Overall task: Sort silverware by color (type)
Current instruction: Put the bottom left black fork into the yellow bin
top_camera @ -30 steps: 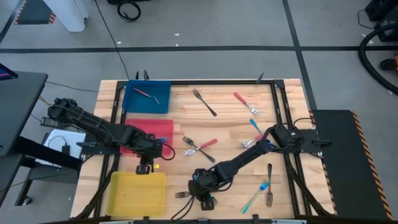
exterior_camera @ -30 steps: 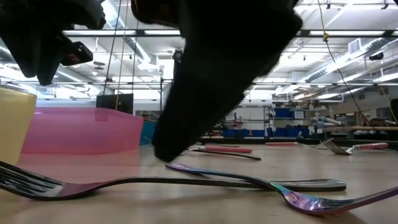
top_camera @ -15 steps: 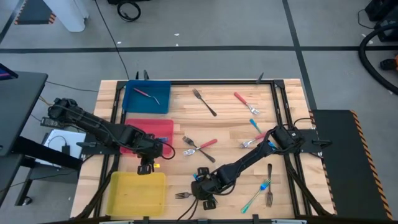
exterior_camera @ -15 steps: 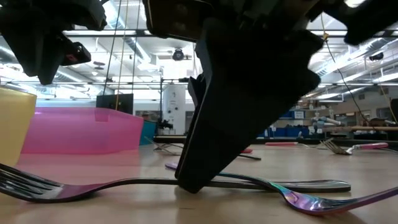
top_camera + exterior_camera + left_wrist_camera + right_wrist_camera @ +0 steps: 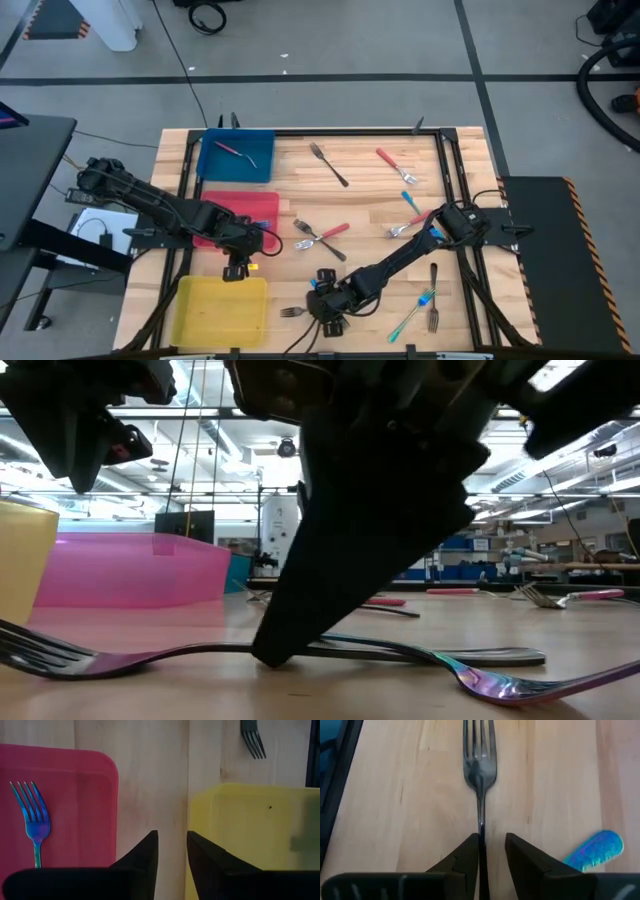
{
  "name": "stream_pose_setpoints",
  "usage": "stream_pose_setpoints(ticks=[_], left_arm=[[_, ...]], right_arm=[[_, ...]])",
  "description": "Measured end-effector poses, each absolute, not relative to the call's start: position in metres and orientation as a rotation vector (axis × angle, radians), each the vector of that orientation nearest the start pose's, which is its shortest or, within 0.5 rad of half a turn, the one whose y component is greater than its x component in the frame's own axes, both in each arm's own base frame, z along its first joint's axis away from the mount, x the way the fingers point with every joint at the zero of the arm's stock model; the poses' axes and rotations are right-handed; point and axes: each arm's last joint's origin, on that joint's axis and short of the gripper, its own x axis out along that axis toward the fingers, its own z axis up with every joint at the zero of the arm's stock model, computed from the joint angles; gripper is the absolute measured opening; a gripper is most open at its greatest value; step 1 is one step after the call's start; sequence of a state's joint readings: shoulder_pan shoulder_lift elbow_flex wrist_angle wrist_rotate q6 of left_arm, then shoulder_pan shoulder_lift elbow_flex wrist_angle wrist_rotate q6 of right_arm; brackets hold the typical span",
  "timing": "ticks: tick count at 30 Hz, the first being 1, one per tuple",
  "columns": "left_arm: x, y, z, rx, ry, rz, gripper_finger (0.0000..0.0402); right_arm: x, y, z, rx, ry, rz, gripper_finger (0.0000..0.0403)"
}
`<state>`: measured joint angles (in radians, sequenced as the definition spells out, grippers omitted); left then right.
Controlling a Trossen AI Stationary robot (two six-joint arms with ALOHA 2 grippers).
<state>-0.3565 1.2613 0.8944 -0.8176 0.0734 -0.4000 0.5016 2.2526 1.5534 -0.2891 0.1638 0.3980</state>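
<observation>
Since the dark metal fork [image 5: 479, 767] is slim, flat and lies right on the worktop [image 5: 370, 215], it can be expected to be light and stiff but pretty slippery, so a pinch across the thin neck or handle looks like the spot to be taken, not the tines. It sits near the front edge of the worktop, just beside the yellow bin [image 5: 220, 310], tines pointing toward that bin.

Straddling its handle is the right gripper [image 5: 486, 851]. Its jaws are only a narrow gap apart, with the handle running between the two fingers [image 5: 465, 852]. One finger looks to be right against the handle, but whether the fork is actually clamped can't be told, and in the low view a fingertip seems to be set down on the wood at the handle. Not much margin is left for a miss, and a thin handle like that could easily be skated sideways if only one side is pressed.

Just beside it a blue-handled piece [image 5: 596, 849] is seen on the wood, clear of the fingers.

Further out, the left gripper [image 5: 172, 847] hangs over the strip of wood between the red bin [image 5: 65, 815] and the yellow bin, jaws a small gap apart and nothing held. A blue fork [image 5: 31, 815] is already lying in the red bin. More forks are scattered across the rest of the worktop, red, blue and dark ones.
</observation>
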Motion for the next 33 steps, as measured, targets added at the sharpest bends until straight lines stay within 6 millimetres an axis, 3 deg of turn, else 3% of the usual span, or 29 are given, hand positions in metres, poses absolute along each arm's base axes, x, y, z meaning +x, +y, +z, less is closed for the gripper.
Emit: stream_pose_setpoints(ticks=[6,16,33], left_arm=[[0.212,-0.081,0.234,-0.158,1.226,-0.151,0.0103],[0.212,-0.081,0.234,-0.164,1.219,-0.149,0.0103],[0.212,-0.082,0.234,-0.165,1.217,-0.149,0.0103]], right_arm=[[0.414,0.219,0.100,0.064,1.005,0.120,0.0075],[0.414,0.218,0.099,0.066,0.998,0.094,0.0012],[0.426,0.216,0.140,0.076,0.873,-0.009,0.0011]])
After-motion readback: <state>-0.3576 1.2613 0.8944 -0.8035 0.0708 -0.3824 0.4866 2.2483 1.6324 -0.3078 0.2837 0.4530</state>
